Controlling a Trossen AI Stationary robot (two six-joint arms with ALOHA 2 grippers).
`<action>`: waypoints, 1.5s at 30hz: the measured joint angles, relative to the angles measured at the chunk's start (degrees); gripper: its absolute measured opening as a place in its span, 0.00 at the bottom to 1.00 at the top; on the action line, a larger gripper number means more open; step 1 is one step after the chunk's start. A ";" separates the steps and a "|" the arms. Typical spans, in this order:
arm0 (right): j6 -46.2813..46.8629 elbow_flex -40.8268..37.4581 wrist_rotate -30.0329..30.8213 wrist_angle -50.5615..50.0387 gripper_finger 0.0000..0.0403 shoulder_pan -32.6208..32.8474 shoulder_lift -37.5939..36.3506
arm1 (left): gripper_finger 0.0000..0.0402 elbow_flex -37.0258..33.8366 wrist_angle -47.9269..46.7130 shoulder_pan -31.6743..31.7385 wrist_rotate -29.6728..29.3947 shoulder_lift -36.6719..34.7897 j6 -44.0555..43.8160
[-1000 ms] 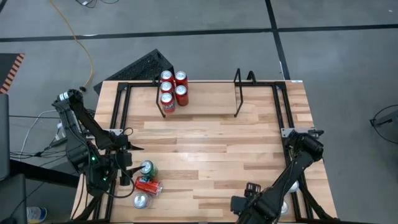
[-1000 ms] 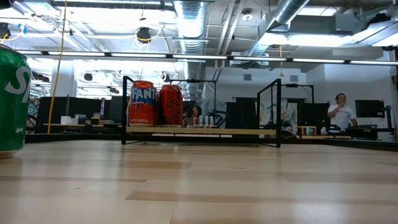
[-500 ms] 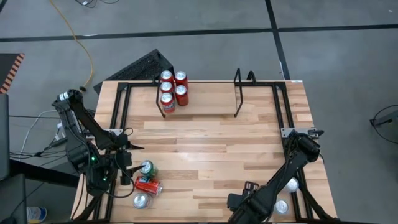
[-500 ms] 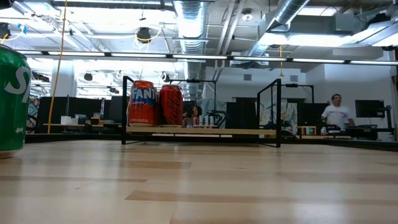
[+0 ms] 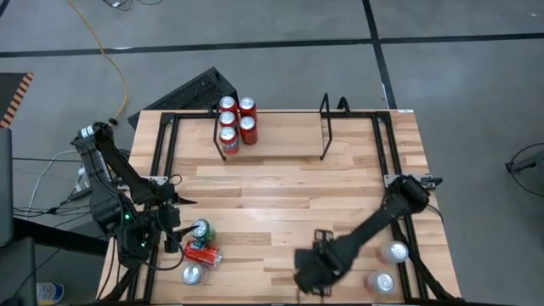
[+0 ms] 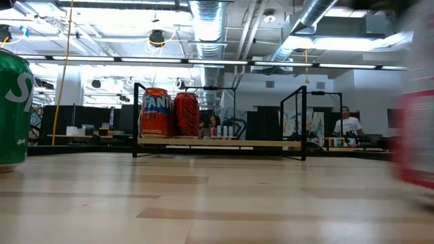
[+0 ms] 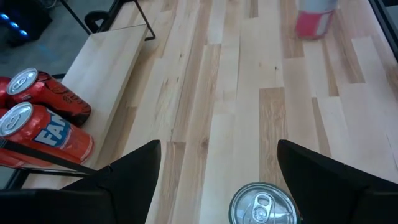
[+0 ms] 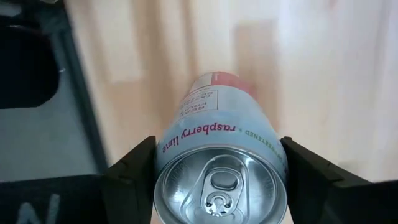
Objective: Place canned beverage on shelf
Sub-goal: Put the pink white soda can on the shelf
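My right gripper holds an upright pale raspberry-lime can near the table's front edge. The black wire shelf stands at the far edge, five red cans at its left end.

blurred: raspberry lime can in low view | cut off: green can

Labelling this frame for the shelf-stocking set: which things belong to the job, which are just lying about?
Job: raspberry lime can, gripped by the right claw; shelf; five cans on it; green can at the left claw.
Lying about: yellow cable on the floor; person in the background.
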 joint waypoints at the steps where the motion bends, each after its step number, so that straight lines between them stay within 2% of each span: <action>1: -2.34 0.00 0.12 0.02 0.62 -1.38 0.00 | 0.76 0.00 0.02 0.01 0.00 0.00 0.00; 12: -26.73 0.85 -0.27 -0.44 0.62 -15.24 -0.23 | 0.76 0.00 0.02 0.01 -0.07 0.00 -0.57; 26: -47.62 6.31 -0.17 -0.73 0.62 -33.99 -0.35 | 0.76 0.00 1.19 0.00 -1.42 0.00 -1.17; 36: -52.50 7.34 -1.63 -1.45 0.62 -46.76 -0.35 | 0.76 0.00 2.26 -0.02 -2.60 0.00 -1.22; 45: -49.35 11.65 -1.66 -7.69 0.62 -53.48 -0.44 | 0.76 0.00 2.40 -0.01 -3.17 0.00 -1.18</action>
